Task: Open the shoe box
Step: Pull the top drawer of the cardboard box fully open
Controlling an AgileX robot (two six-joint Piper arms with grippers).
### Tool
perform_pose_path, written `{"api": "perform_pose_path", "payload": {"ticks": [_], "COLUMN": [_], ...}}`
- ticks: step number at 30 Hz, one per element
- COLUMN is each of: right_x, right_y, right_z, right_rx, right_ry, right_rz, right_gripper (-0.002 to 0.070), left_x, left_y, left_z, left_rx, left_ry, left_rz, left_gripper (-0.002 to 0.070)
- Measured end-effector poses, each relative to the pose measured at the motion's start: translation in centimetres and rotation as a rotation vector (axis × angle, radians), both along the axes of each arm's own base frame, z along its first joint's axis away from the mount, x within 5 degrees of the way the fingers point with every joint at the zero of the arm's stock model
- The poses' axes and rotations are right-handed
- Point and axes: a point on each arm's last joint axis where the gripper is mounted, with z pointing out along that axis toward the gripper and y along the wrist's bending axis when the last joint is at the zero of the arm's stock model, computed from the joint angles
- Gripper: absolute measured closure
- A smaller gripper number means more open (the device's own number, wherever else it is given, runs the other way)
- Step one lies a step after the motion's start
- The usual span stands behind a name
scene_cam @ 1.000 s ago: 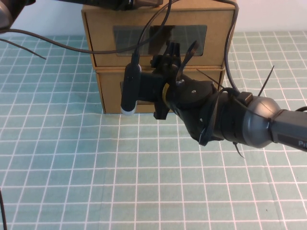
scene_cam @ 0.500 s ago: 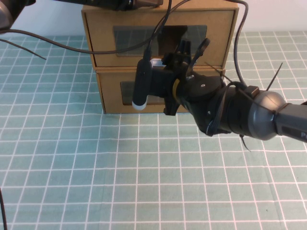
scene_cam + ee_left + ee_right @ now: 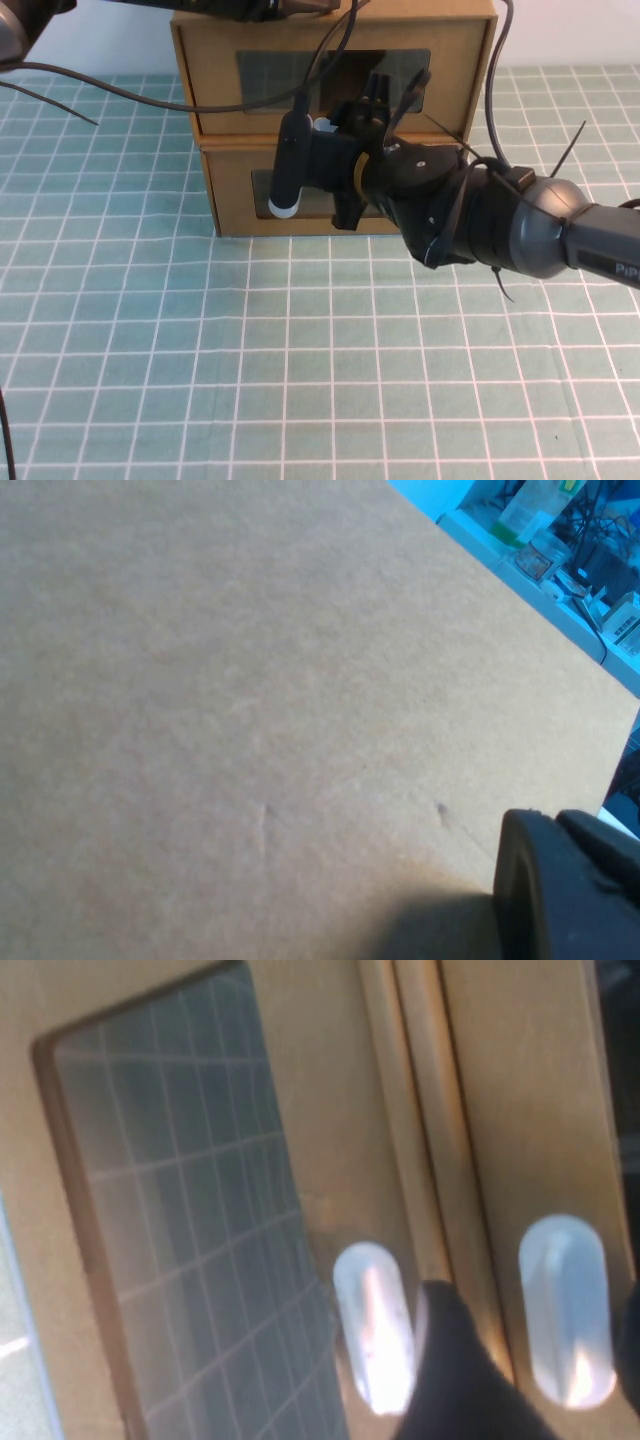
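Two brown cardboard shoe boxes are stacked at the back of the table, the upper box (image 3: 330, 70) on the lower box (image 3: 232, 195), each with a dark window in its front. My right gripper (image 3: 303, 165) is open and held close to the box fronts. In the right wrist view its white fingertips (image 3: 370, 1325) stand apart on either side of the seam (image 3: 425, 1190) between the boxes, with nothing held. One fingertip is beside the lower box's window (image 3: 190, 1210). My left gripper (image 3: 560, 890) rests over the upper box's flat top (image 3: 250, 700).
A green mat with a white grid (image 3: 200, 350) covers the table in front of the boxes. Black cables (image 3: 120, 90) hang across the upper box's front. The right arm's grey body (image 3: 540, 240) reaches in from the right. Shelving clutter (image 3: 570, 540) lies behind the boxes.
The right arm has risen and moved in toward the box fronts, its white fingertip climbing from the lower box's bottom edge to its window. The left arm has not moved.
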Motion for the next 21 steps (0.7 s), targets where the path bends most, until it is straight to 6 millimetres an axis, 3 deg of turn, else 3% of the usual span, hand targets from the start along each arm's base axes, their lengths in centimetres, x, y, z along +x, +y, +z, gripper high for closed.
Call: {"api": "perform_pose_path", "payload": {"ticks": [4,6,9,21], "right_x": [0.06,0.18,0.33,0.29], "right_y": [0.15,0.11,0.13,0.21], "right_z": [0.05,0.14,-0.19,-0.20], "right_rx": [-0.004,-0.011,-0.023,-0.039], "right_ry": [-0.006,-0.018,-0.019,-0.031], "right_rz": [0.012,0.004,-0.004,-0.005], "right_gripper": [0.0452,0.0552,0.0640,0.0661], "left_x": [0.00,0.00,0.00,0.04], "left_y": [0.00,0.00,0.00,0.08], "left_z": [0.00,0.00,0.01,0.01], "left_rx": [0.000,0.000,-0.001,-0.001], "left_ry": [0.000,0.000,0.000,0.000], "left_rz": [0.000,0.000,0.000,0.003], "left_gripper": [0.0679,0.0678,0.0678,0.0678]}}
